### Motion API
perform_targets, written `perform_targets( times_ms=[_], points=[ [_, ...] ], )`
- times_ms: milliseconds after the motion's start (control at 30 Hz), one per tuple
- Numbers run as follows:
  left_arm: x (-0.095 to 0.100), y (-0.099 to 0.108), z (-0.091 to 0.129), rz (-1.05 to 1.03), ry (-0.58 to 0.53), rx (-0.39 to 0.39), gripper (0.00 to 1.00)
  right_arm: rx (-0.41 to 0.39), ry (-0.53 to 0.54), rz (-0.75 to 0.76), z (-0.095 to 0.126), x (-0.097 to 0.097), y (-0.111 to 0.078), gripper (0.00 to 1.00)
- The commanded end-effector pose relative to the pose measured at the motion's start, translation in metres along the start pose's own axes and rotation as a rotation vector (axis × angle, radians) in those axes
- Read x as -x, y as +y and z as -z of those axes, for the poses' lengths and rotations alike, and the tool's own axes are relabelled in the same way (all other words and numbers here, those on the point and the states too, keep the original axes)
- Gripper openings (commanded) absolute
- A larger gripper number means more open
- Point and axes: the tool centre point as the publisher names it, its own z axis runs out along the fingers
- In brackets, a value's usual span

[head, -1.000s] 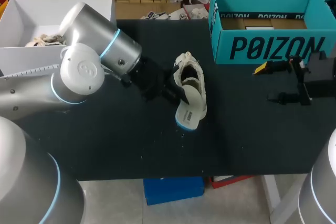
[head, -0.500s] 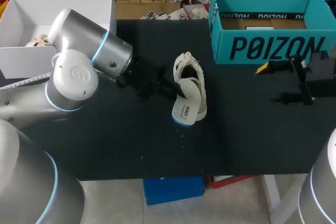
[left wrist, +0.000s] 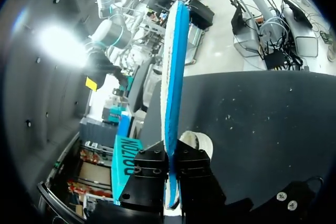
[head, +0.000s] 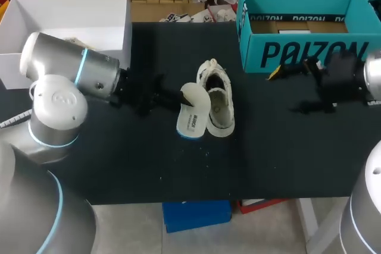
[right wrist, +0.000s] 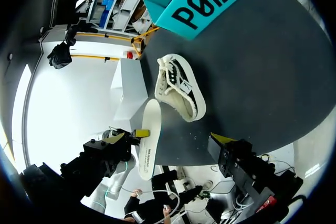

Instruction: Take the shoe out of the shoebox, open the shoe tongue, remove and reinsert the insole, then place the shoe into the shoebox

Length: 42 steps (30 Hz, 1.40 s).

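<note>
Near table edge: matte black mat [head: 268, 159], flat, flecked with pale specks.
Left arm: smooth silver casing with a blue ring, coming in from the left.
Left gripper [head: 178, 97]: black fingers pressed together on one long side of the insole [head: 193, 117], seen edge-on in the wrist view.
Insole: thin, flat, long oval with a white face and a bright blue rim, held tilted just left of the shoe [head: 216, 96].
Right gripper [head: 286, 92]: fingers spread with nothing between, in front of the shoebox [head: 303, 55].
Shoebox: teal cardboard, open-topped, at the far right.
White box [head: 71, 16]: plain, open, at the far left.
Change: the insole has come out of the shoe, drawn leftward; the right gripper has shifted leftward.
Shoe: cream low sneaker with loose corded laces, a pale rubber sole and a dark opening, resting mid-table.
</note>
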Motion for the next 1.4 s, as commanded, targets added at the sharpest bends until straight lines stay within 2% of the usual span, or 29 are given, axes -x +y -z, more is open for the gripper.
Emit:
perform_targets(
  times_ms=[33, 300, 467, 633, 733, 1000, 1233, 1400],
  points=[
    [-0.006, -0.010, 0.014, -0.003, -0.088, 0.030, 0.00, -0.004, -0.008, -0.001, -0.010, -0.002, 0.006, 1.00],
    [-0.001, -0.011, 0.036, -0.025, -0.152, 0.052, 0.00, -0.004, -0.008, -0.001, -0.010, -0.002, 0.006, 1.00],
    [-0.003, -0.010, 0.041, -0.023, -0.163, 0.064, 0.00, 0.018, -0.011, -0.039, -0.013, -0.001, 0.002, 1.00],
    [-0.005, -0.010, 0.038, -0.016, -0.155, 0.064, 0.00, 0.077, 0.079, -0.184, -0.041, -0.001, -0.010, 1.00],
    [-0.003, -0.012, 0.038, -0.022, -0.153, 0.058, 0.00, 0.090, 0.098, -0.214, -0.059, -0.005, -0.015, 1.00],
    [-0.002, -0.012, 0.044, -0.032, -0.164, 0.057, 0.00, 0.072, 0.112, -0.214, -0.101, -0.022, -0.019, 1.00],
    [-0.004, -0.011, 0.053, -0.028, -0.177, 0.070, 0.00, 0.023, 0.065, -0.184, -0.135, -0.042, -0.014, 1.00],
    [-0.004, -0.010, 0.055, -0.026, -0.183, 0.074, 0.00, 0.023, 0.065, -0.184, -0.135, -0.042, -0.014, 1.00]
  ],
)
